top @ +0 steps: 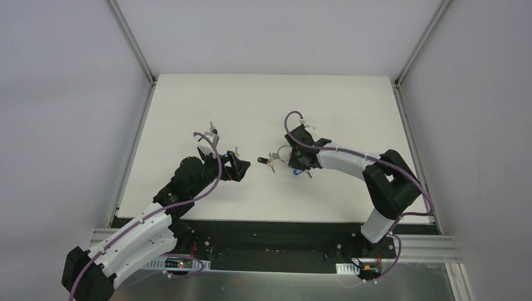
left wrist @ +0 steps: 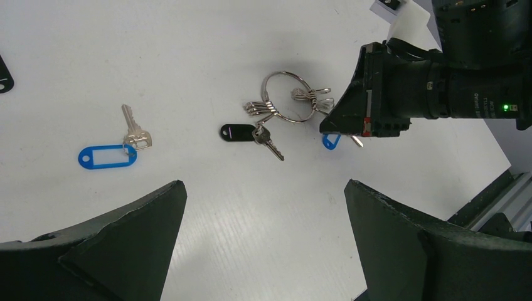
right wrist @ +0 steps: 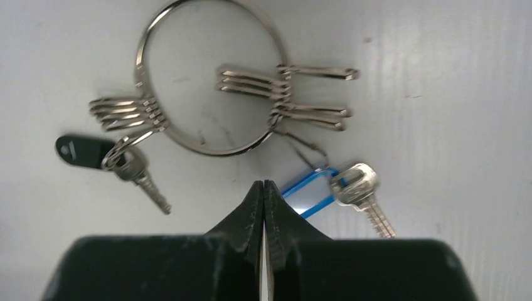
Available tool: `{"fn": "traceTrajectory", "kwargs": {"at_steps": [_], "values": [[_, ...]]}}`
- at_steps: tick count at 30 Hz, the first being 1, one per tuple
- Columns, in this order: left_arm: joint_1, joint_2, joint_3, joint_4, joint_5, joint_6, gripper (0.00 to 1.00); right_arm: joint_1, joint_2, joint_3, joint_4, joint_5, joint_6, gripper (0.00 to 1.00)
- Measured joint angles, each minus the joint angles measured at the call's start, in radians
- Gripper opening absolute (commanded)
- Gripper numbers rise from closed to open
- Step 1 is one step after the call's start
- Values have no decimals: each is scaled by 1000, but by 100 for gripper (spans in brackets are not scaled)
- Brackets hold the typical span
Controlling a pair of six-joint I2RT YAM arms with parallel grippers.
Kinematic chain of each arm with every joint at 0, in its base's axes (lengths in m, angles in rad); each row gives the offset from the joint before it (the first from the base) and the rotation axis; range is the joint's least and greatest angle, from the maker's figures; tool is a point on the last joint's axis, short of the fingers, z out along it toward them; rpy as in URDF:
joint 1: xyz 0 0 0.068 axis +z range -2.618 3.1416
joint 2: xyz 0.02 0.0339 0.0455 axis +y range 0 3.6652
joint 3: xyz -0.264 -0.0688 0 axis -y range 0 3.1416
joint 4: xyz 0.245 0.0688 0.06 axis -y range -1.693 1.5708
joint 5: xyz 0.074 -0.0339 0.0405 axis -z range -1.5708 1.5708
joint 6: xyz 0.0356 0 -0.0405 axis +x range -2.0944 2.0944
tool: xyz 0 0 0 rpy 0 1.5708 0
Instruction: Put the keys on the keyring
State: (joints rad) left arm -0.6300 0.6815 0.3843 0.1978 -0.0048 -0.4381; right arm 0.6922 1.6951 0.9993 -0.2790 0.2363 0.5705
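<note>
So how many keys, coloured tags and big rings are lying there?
Keys: 4
Blue tags: 2
Black tags: 2
Big ring: 1
Total: 9

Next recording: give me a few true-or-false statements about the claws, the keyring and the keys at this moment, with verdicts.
1. The left claw stands open. True.
2. The right claw grips the keyring. False: it is shut on nothing, its tips just short of the ring.
3. A black tag lies beside the keyring. True.
4. Every key lies right at the keyring. False: one blue-tagged key lies apart on its own.
</note>
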Motion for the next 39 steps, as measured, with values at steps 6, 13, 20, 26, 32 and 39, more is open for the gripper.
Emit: {"fn": "traceTrajectory", "kwargs": {"at_steps": [6,13,20,26,32,39], "values": [[0,0,0,0,5,0,99,105,0,104,-24,2,-34,6],[0,-2,0,0,5,0,99,107,25,219,20,45,-20,0],[0,-17,0,0,5,0,99,77,242,394,118,55,15,0],[0,-18,0,0,5,0,99,64,348,433,123,50,56,0],[0,-20,0,0,5,0,99,64,327,339,144,44,79,0],[0,-20,0,0,5,0,99,68,195,153,177,3,110,0]]}}
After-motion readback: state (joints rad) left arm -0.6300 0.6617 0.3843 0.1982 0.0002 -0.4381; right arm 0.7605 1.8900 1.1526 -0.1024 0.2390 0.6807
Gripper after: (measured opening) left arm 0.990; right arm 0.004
